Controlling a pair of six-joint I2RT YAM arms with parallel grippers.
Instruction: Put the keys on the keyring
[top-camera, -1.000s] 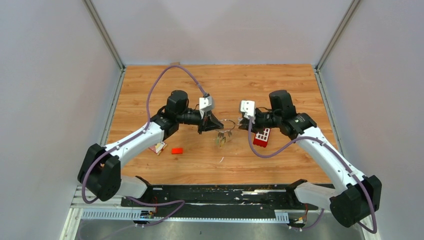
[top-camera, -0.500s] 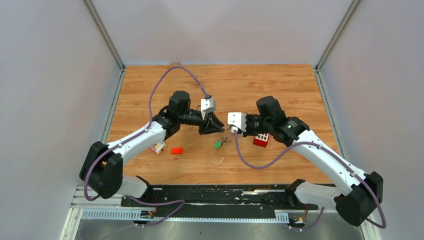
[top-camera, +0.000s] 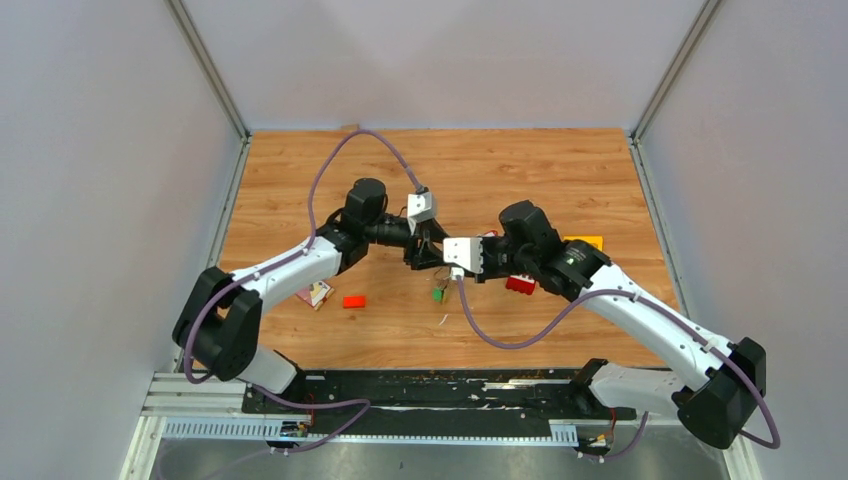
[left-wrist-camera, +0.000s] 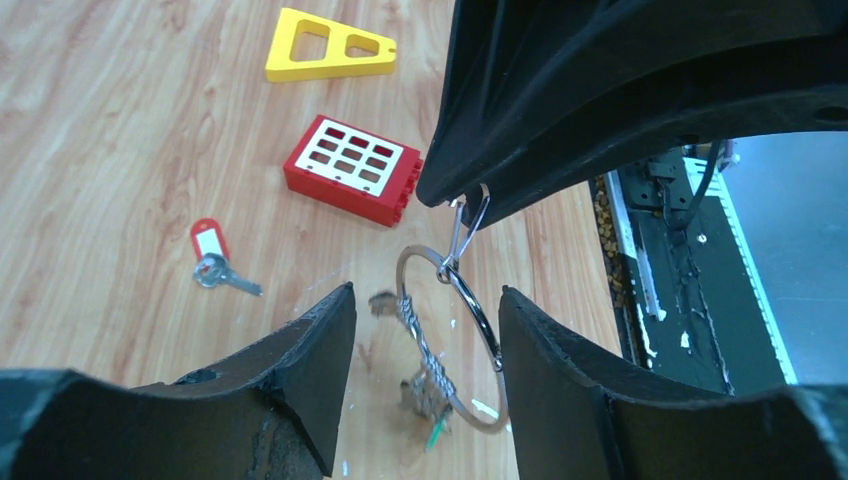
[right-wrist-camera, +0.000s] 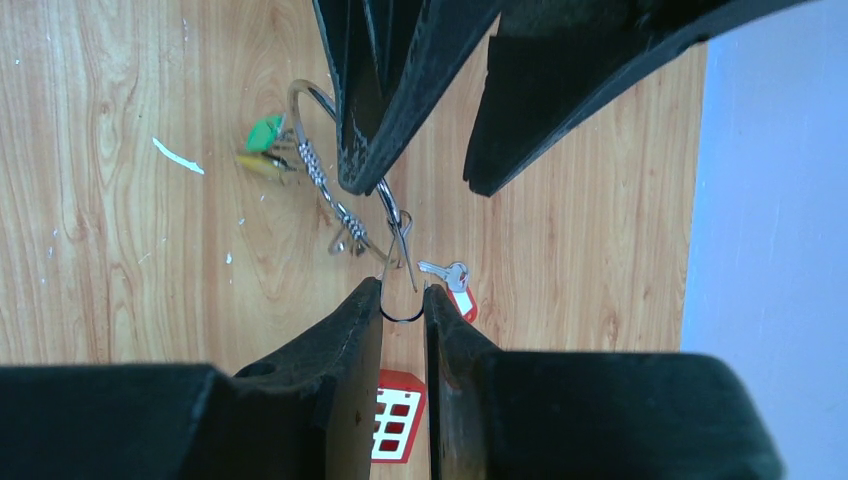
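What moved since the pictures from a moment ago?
The right pincer turned at the keyring, and it nips its small loop. That uncovered a yellow piece behind it. The left pincer barely shifted; the small red block stayed put.

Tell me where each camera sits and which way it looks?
Top external: above and behind the bases, looking down at the table; left arm and right arm show.
Left wrist: on the left arm, facing the keyring and red block; open left gripper shows.
Right wrist: on the right arm, looking down; right gripper pinching the keyring shows.
Both wrist views share the keyring and red-tagged key.
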